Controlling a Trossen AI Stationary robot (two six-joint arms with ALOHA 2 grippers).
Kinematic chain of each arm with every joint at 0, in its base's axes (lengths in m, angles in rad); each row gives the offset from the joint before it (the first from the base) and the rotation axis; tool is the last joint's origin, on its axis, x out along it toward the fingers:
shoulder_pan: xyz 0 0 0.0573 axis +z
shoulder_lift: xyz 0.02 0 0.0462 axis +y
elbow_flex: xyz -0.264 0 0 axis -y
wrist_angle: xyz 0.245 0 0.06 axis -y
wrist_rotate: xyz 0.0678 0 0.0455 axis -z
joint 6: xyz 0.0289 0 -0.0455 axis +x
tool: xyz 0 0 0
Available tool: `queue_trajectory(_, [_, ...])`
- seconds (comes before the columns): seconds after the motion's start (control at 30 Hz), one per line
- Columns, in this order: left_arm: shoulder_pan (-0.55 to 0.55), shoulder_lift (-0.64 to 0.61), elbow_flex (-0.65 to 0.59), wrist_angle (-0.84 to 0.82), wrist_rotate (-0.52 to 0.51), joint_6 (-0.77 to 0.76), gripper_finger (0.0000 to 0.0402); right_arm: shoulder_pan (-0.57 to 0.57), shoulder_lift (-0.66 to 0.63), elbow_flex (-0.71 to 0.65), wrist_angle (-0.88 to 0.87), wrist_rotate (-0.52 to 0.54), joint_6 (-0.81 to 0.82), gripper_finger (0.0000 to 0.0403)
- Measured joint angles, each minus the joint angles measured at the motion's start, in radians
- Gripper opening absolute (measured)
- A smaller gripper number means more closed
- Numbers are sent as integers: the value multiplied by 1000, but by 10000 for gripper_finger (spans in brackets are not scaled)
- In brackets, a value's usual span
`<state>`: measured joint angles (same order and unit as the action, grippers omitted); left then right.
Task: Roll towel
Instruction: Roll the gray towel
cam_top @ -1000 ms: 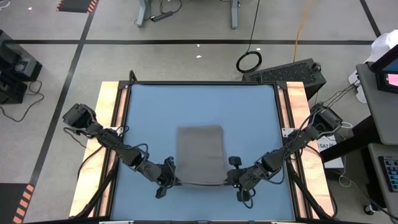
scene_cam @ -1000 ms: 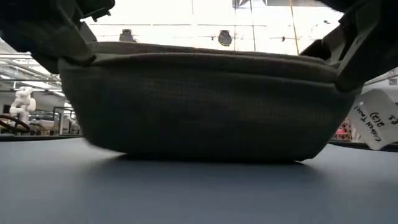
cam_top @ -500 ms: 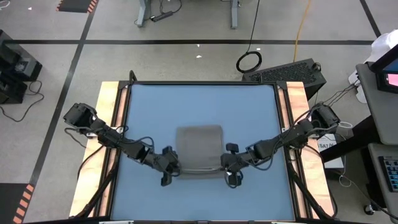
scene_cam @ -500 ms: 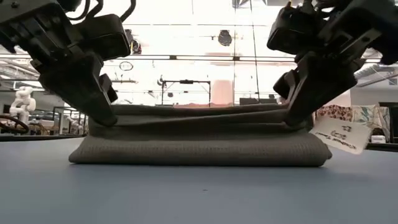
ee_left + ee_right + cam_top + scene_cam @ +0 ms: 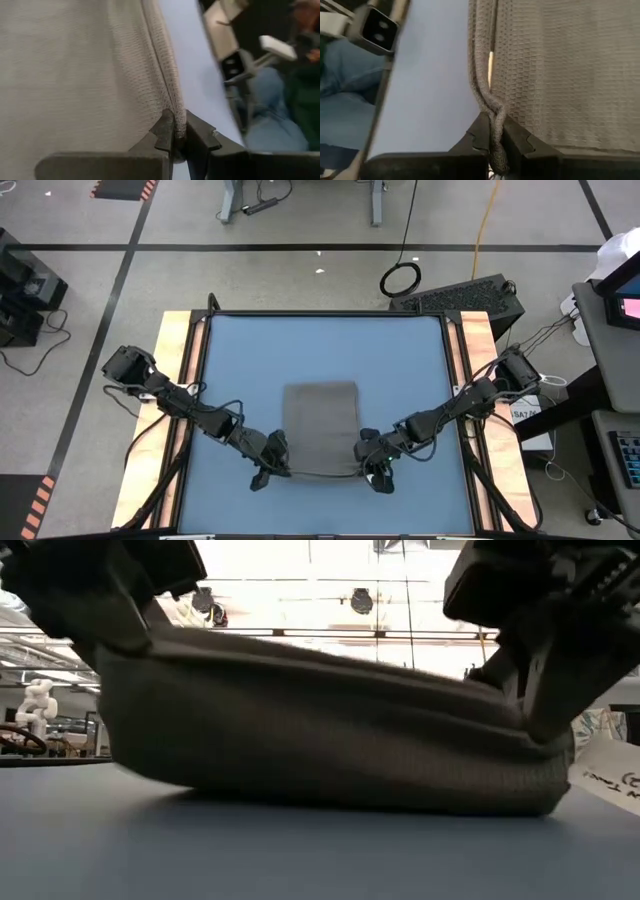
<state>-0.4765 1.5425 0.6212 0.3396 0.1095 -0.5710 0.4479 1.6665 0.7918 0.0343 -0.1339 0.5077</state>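
On the near half of the blue bench, roughly midway between its sides, the towel lies flat with its long axis running from near to far. Its near edge is lifted off the surface, higher at the left corner than at the right in the low view. The left pincer is clamped on the near-left corner, the right pincer on the near-right corner, each with cloth nipped between its fingertips. The rest of the towel stretches away from both pincers toward the far side, so rolling would likely carry that edge farward. No container is in view.
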Motion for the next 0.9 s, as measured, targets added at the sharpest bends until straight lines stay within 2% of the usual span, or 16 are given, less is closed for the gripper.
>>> queue_trajectory(0.13, [-19,0,0,-6,18,0,32,5,0,0,28,-5,20,9])
queue_trajectory(0.3, [-10,31,-3,-91,-41,-1,33,-26,26,0,-3,3,31,9])
queue_trajectory(0.43, [6,75,-11,-79,-31,-51,33,-44,67,1,20,-70,55,9])
queue_trajectory(0.53, [-3,93,-12,-1,28,-106,33,-35,110,0,90,-174,71,9])
queue_trajectory(0.7, [-62,93,-11,282,130,-155,33,10,127,1,258,-321,113,9])
queue_trajectory(0.8, [-83,93,-11,321,126,-149,33,24,115,1,279,-312,131,9])
queue_trajectory(0.9, [-86,93,-11,200,72,-148,33,25,112,1,241,-260,130,9])
